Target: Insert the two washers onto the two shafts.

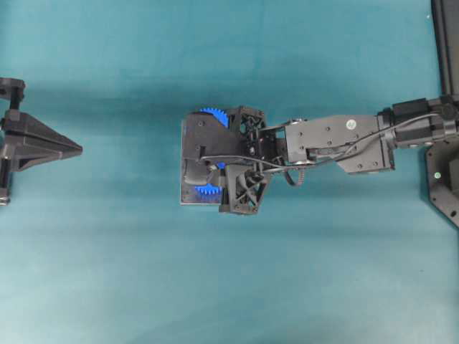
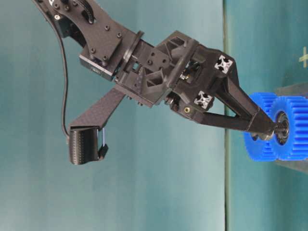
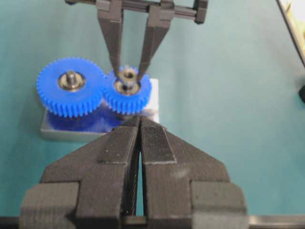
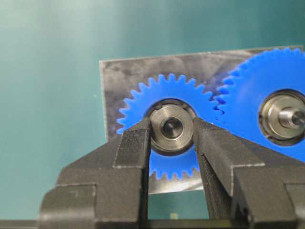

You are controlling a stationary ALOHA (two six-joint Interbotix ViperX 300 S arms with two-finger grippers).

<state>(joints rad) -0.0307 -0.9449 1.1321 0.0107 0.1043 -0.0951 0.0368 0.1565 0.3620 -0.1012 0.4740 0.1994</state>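
The metal washer [image 4: 161, 117] sits pinched between the fingers of my right gripper [image 4: 171, 128], which is shut on it. It hangs centred over the small blue gear [image 4: 164, 157], and the shaft [image 4: 172, 127] end shows through its hole. How far down the shaft it sits I cannot tell. In the left wrist view the washer [image 3: 127, 75] is just above the gear hub [image 3: 127, 88]. From table level the right gripper [image 2: 266, 130] tips meet the small gear [image 2: 288, 127]. My left gripper [image 3: 139, 120] is shut on nothing, back from the plate.
A larger blue gear [image 4: 267, 86] meshes with the small one, with its own shaft [image 4: 291, 117], and both stand on a grey plate [image 4: 124, 76]. In the overhead view the left gripper [image 1: 72, 148] stays far left of the plate [image 1: 188, 197]. Teal cloth covers the table.
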